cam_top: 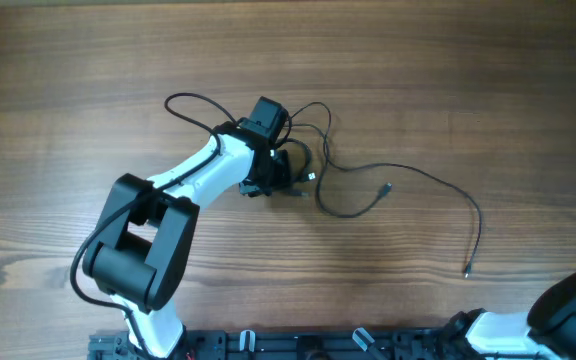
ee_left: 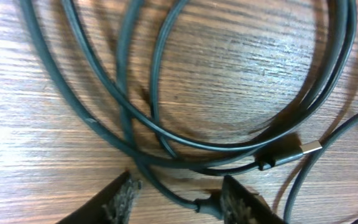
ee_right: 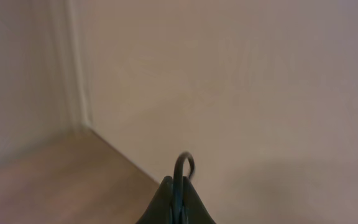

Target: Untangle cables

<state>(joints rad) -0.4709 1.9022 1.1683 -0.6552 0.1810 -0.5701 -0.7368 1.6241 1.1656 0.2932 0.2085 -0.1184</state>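
Overhead, my white-and-black left arm [cam_top: 193, 175] reaches from the near edge of the brown wooden table [cam_top: 418, 60] and sets the left gripper [ee_left: 179, 205] on the tangle of thin dark-grey cables [cam_top: 303, 165]. Only the left wrist view shows its fingers [ee_left: 120, 202] spread wide with one strand between them, and a silver-tipped plug [ee_left: 311, 149] inside that tangle. Only the right wrist view shows the right gripper [ee_right: 174, 202], raised toward a plain beige wall [ee_right: 260, 74] and pinched closed on a thin dark cable loop [ee_right: 184, 163].

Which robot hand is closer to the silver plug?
Left. The left gripper sits right beside the silver plug; the right gripper is away, facing a wall, pinching a cable loop.
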